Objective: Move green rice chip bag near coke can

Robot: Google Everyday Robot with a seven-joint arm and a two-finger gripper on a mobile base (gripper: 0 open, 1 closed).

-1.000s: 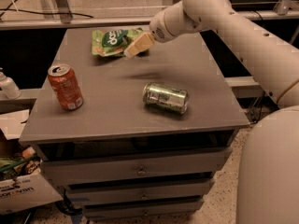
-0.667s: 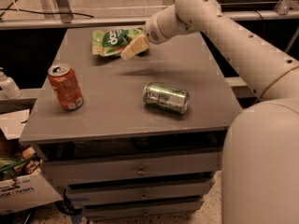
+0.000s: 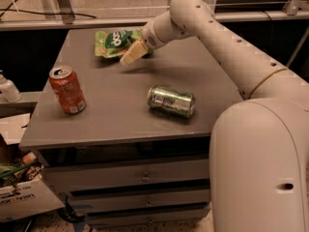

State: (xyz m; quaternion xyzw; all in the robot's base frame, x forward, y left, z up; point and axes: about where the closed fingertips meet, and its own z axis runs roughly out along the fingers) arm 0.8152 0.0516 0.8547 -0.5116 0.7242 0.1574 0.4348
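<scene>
The green rice chip bag (image 3: 112, 41) lies flat at the far middle of the grey table (image 3: 120, 124), its dark green oval logo facing up. The coke can (image 3: 67, 90) stands upright near the table's front left, well apart from the bag. My gripper (image 3: 133, 52) reaches in from the right and sits at the bag's right edge, low over the table; part of that edge is hidden behind it.
A shiny silver-green can (image 3: 171, 101) lies on its side at the table's middle right. My arm crosses above the table's right side. A white bottle (image 3: 7, 88) stands left of the table, and a cardboard box (image 3: 24, 197) is on the floor below. Drawers front the table.
My gripper has moved a little left and lower, closer onto the bag's right edge. The bag and both cans have not moved.
</scene>
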